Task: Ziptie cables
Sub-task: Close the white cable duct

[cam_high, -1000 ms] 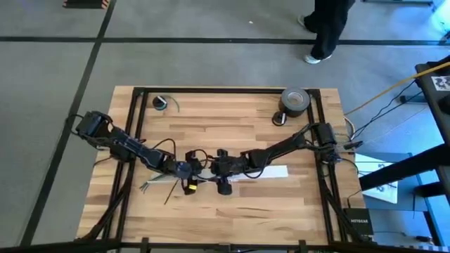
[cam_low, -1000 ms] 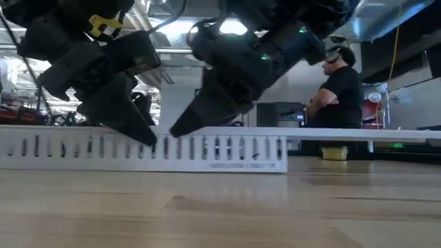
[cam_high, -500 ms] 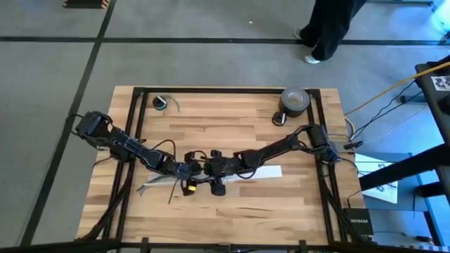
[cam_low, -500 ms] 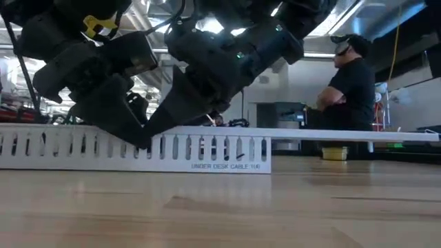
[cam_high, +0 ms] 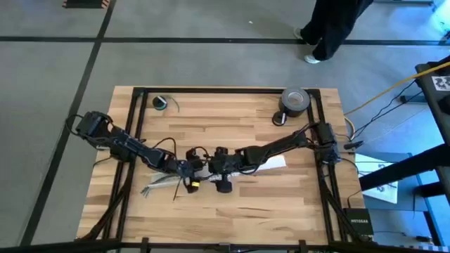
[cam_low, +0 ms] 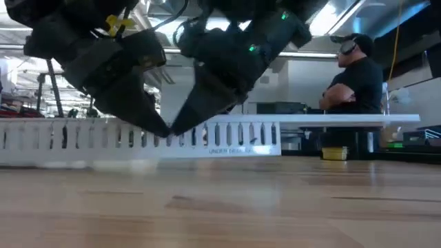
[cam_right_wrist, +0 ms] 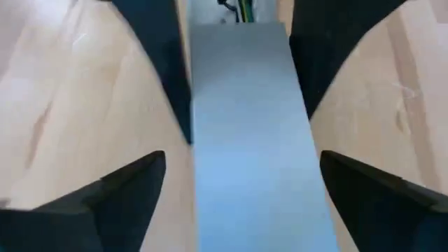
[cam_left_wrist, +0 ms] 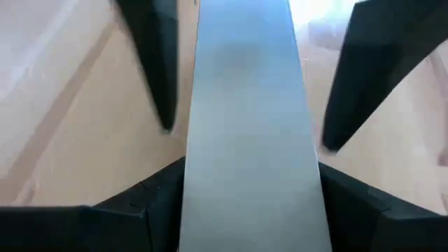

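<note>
two grippers [cam_high: 188, 171] [cam_high: 208, 169] meeting over white strip [cam_high: 271, 163]

left gripper [cam_high: 191, 171] and right gripper [cam_high: 208, 167] meet mid-table over a white strip [cam_high: 271, 163]; the cables [cam_high: 158, 185] lie just left, tape roll [cam_high: 295, 100] far right.

Ceiling lights [cam_low: 331, 21] glare toward one o'clock in the low view; both wrist views are blurred, softly lit.

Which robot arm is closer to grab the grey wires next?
Probably the left. In the high view the cables lie just beside the left gripper, on its side of the table. The right gripper sits farther off, over the white slotted strip.
</note>
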{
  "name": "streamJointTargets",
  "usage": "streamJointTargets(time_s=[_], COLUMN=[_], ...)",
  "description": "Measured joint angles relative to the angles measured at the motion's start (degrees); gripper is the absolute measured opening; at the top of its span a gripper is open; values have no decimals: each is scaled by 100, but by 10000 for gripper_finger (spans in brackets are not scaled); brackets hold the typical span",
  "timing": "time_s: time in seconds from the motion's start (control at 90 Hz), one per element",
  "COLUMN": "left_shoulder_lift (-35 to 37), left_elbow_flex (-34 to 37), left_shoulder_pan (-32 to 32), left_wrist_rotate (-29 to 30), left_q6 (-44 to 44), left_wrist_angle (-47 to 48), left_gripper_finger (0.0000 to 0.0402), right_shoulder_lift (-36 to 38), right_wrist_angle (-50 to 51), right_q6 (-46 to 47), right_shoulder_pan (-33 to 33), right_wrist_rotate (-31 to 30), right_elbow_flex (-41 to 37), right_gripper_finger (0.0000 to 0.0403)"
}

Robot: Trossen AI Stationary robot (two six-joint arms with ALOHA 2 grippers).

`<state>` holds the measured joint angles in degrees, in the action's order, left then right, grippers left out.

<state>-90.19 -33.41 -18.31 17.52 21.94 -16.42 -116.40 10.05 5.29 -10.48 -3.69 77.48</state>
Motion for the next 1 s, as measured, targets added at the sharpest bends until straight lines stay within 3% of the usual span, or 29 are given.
streamJointTargets(time_s=[0.411,0.689,0.889,1.0], left_shoulder_lift=[-2,61,659,1151], left_elbow_flex=[-54,-262,-673,-752], left_shoulder_pan=[82,127,47,-139], left_wrist_rotate=[-357,-532,-741,-546], left_q6=[452,225,462,765], left_wrist_angle=[94,343,1878,2516], left_gripper_finger=[240,313,323,324], right_shoulder_lift=[28,28,28,36], right_wrist_angle=[4,-5,26,27], right_q6=[-36,-65,-67,-68], right_shoulder_pan=[4,0,0,0], right_wrist_rotate=[-134,-235,-230,-158], right_elbow_flex=[-12,-16,-16,-19], right_gripper_finger=[371,372,372,372])
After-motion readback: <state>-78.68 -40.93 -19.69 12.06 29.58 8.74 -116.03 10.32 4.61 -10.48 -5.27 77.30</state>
